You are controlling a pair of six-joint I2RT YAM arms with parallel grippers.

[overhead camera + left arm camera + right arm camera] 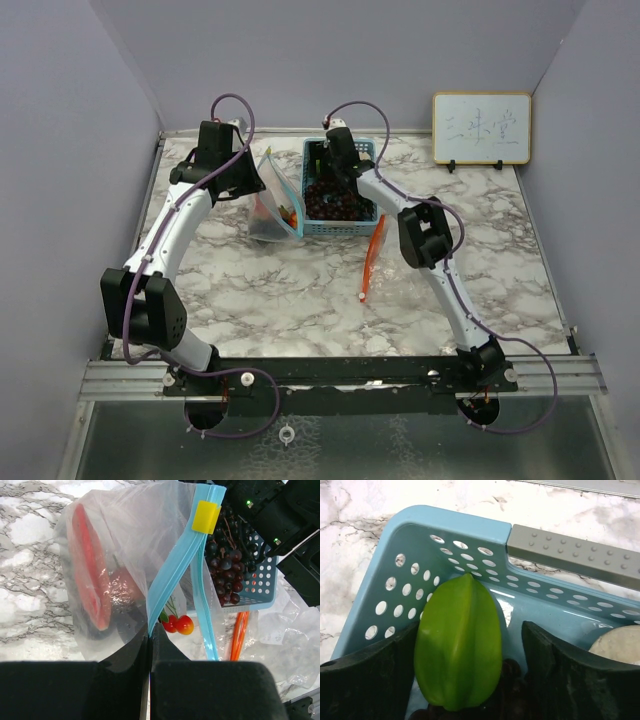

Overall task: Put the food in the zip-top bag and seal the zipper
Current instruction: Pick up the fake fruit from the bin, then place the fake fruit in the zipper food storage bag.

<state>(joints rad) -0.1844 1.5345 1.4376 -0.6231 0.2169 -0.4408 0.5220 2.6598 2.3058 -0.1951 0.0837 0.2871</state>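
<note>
**A:** Top view first. Where's the zip-top bag [272, 200]?

**B:** It's standing on the marble worktop [300, 300], just left of the light-blue basket [345, 230]. The left arm [175, 225] has its tip at the bag's left side. The right arm [440, 270] bends over and dips its tip into the far end of the basket. Dark grapes [335, 203] fill the near part.

**A:** Anything else out there?

**B:** An orange strip [372, 255] lies by the basket's near right corner, and a whiteboard [481, 128] stands at the back right.

**A:** Over to the left wrist!

**B:** The left fingers [200, 690] are pressed together, pinching the bag's edge right at the blue zipper strip [175, 570]. The yellow slider [206, 516] sits at the far end, and the mouth gapes open. Through the clear film I see the watermelon wedge [90, 575] on its edge, with the reddish round fruit [120, 587] against it. The cherries [178, 624] show in the gap between the two zipper strips. The grapes are beyond, in the basket.

**A:** And the right wrist?

**B:** The right fingers [365, 680] are spread, down inside the basket. A green star fruit [457, 645] stands between them, hugging one finger with a gap to the other, so it isn't squeezed. A grey handle [575, 555] runs along the basket's rim. There's a pale round thing [617, 645] at the edge, and I can't tell what it is.
</note>
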